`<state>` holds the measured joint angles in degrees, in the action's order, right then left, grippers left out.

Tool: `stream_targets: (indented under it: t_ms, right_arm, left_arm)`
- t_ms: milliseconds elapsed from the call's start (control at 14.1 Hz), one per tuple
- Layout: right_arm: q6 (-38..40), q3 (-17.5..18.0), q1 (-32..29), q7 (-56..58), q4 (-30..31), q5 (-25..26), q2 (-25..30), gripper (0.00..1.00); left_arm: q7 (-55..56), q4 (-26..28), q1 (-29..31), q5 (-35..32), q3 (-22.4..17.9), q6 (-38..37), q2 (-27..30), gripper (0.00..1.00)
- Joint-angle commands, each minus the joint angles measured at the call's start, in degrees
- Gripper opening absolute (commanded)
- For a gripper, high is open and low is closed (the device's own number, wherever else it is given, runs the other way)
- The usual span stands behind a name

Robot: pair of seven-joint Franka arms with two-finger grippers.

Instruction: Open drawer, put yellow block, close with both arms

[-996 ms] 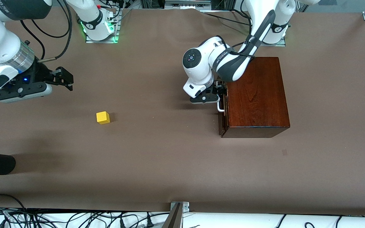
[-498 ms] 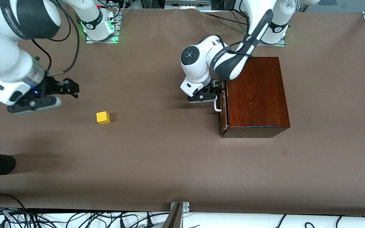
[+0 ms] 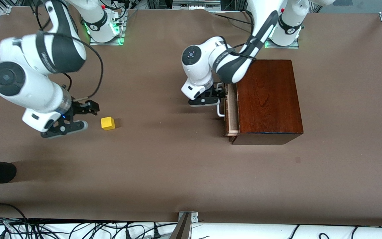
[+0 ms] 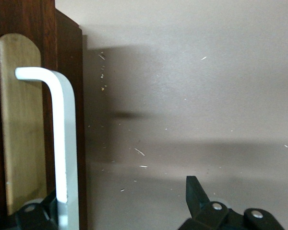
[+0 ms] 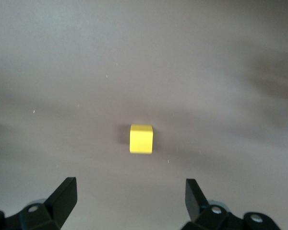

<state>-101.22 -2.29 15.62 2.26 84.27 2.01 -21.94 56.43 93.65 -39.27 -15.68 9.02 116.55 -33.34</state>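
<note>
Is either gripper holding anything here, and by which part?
The left gripper has the drawer's white U-shaped bar handle between its fingers. The right gripper is open and empty, short of the small yellow block.

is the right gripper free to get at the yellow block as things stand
Probably yes: the right gripper is open, aimed at the yellow block, which sits alone on the bare table with nothing between them.

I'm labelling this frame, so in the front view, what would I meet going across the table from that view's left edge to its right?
right gripper → yellow block → left gripper at the white handle → drawer, partly pulled out → wooden box.
</note>
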Motion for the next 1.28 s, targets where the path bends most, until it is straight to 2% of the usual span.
stream_targets:
  t_ms: [0, 213, 427, 640, 854, 1210]
  right_arm:
    - [-5.55, 0.00, 0.38, 0.12, -0.16, -0.08, -4.59, 1.00]
    - [-11.08, 0.00, 0.38, 0.21, 1.76, -0.08, -8.38, 1.00]
    - [-21.36, 0.00, 0.03, 0.38, 9.49, -0.08, -8.65, 1.00]
    - [-23.84, 0.00, -0.24, 0.38, 14.15, -0.60, -8.47, 1.00]
    - [-28.85, -0.44, -0.59, 0.38, 21.88, -1.04, -5.67, 1.00]
    - [-33.42, -0.52, -2.87, 2.14, 28.48, -2.62, -4.52, 1.00]
  left_arm:
    - [1.13, -6.10, -3.17, 3.46, 0.91, 4.39, -5.68, 1.00]
    - [1.05, -8.91, -3.53, 3.64, 0.91, 4.30, -6.65, 1.00]
    - [0.96, -9.88, -3.62, 3.64, 0.91, 4.30, -6.65, 1.00]
    - [0.96, -10.50, -4.23, 3.64, 0.91, 4.30, -6.83, 1.00]
    - [0.34, -11.81, -4.58, 3.12, 0.91, 4.04, -6.83, 1.00]
    - [0.43, -12.35, -5.72, 1.88, 0.47, 1.59, -6.83, 1.00]
